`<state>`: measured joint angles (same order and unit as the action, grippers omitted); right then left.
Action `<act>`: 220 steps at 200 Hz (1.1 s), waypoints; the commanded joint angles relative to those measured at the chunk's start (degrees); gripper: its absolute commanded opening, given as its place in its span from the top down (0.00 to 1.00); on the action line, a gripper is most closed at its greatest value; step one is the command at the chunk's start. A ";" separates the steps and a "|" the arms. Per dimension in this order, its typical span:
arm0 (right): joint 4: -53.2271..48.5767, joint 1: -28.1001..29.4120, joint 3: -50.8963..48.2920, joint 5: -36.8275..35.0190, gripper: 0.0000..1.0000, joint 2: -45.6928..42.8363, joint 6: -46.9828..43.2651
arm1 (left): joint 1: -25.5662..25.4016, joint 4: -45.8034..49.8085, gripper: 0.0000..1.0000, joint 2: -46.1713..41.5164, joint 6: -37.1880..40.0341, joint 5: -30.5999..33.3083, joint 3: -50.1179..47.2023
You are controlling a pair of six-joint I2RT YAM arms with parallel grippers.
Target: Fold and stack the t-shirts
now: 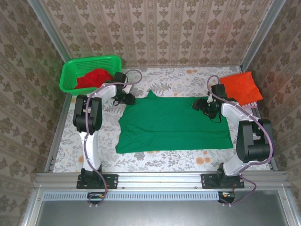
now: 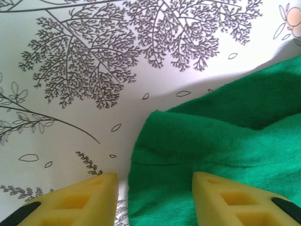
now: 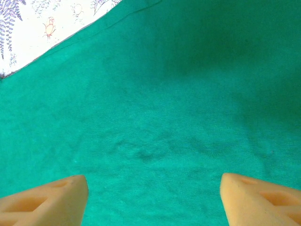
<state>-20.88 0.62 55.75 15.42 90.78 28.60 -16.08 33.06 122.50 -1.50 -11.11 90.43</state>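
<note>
We see the dark green t-shirt spread flat across the middle of the table, with all four edges lying on the patterned top. Its near edge runs almost straight, and a bare strip of table lies just in front of it. More bare table lies off its left edge.

The left gripper sits at the shirt's far left corner. In the left wrist view this gripper has its yellow fingers apart. One is over bare table and the other over cloth, and the shirt's curved edge passes between them. Nothing is pinched.

The right gripper hangs over the shirt's far right part. In the right wrist view it is spread wide above smooth green cloth and grips nothing. The shirt's edge cuts across the upper left corner of that view.

The folded orange-red t-shirt lies beyond the green shirt's far right corner, apart from it. The bright green basket stands beyond the far left corner, also apart, with the red t-shirt bunched inside.
</note>
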 commanded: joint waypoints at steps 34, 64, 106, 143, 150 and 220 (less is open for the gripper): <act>-0.24 -0.18 -0.89 -1.52 0.25 0.18 -0.93 | 0.02 -1.06 0.49 -1.81 -0.10 -1.80 2.11; 0.32 -0.18 -1.06 -1.23 0.25 0.79 -0.65 | -0.93 -1.33 0.45 -1.78 1.07 -2.25 4.63; 1.19 -0.18 -0.57 -0.41 0.25 1.77 0.06 | -2.40 1.56 0.43 2.91 0.70 -4.58 13.35; 1.09 -0.14 -0.64 -0.63 0.25 1.69 -0.04 | -5.46 6.71 0.45 10.34 1.50 -6.60 24.30; 0.89 -0.18 -0.68 -0.85 0.25 1.68 -0.16 | -6.03 7.76 0.47 11.92 1.50 -6.85 26.31; 0.43 -0.48 -0.99 -1.20 0.25 1.65 -0.91 | -9.14 9.16 0.69 18.50 -0.21 -8.92 31.38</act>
<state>-19.84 0.54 55.46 15.03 91.96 28.60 -25.50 40.56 140.40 -1.34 -18.09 119.46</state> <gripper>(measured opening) 0.751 0.424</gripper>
